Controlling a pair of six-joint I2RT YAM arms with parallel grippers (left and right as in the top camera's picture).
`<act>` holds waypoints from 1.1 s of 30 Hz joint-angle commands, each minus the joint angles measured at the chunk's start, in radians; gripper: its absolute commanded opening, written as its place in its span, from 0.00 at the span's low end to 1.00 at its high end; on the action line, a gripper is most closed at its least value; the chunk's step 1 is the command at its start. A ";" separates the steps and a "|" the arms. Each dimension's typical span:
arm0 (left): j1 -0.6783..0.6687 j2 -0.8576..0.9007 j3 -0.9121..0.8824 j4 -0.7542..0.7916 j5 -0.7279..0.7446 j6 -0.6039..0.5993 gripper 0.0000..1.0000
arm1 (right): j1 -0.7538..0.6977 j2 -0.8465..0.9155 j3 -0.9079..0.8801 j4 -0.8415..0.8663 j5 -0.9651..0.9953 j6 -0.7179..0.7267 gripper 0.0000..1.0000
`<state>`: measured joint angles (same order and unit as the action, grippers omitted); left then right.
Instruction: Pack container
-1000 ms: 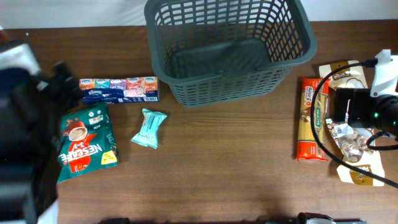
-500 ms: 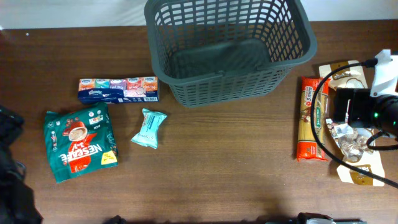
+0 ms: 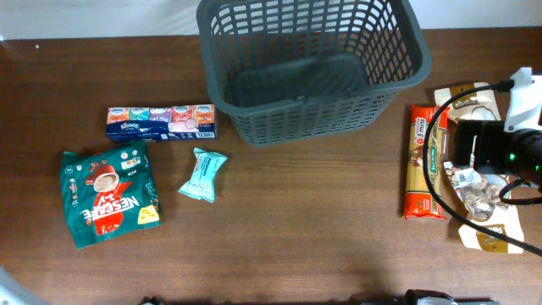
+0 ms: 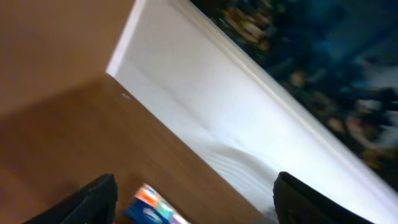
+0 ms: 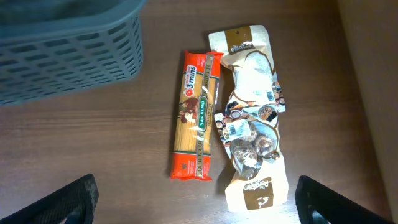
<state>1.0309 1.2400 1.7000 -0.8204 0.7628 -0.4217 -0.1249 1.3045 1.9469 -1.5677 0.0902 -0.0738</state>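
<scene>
The container [image 3: 305, 119] is a big dark grey plastic basket, rectangular with rounded corners, lattice-slotted walls, a solid base and a thick rim. It stands at the far middle of the brown wood-grain table [image 3: 322, 237] and nothing lies inside it.

To its left, just beside its front corner, lies a long flat Kleenex tissue multipack [image 3: 161, 123], blue with coloured panels. Nearer the front are a small teal crinkled wrapper [image 3: 203, 174] and a soft green Nescafé 3-in-1 bag [image 3: 108, 196], each apart from the others.

To its right lies a slim orange spaghetti packet [image 5: 198, 123], lengthwise beside the basket. Touching its far side are beige pouches [image 5: 249, 68] with glossy printed fronts.

The right tool [image 5: 199, 202] hangs over the spaghetti and pouches, its dark fingers spread wide, grasping nothing. The left tool [image 4: 199, 196] appears only in its own blurred, tilted view, fingers likewise spread and bare.
</scene>
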 commanded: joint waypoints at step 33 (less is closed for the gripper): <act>0.219 0.556 -0.408 -0.069 -0.177 0.194 0.76 | -0.006 -0.006 0.017 0.000 0.019 0.011 0.99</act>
<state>1.2514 1.7626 1.2976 -0.8932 0.6746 -0.2710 -0.1249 1.3045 1.9469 -1.5677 0.0906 -0.0742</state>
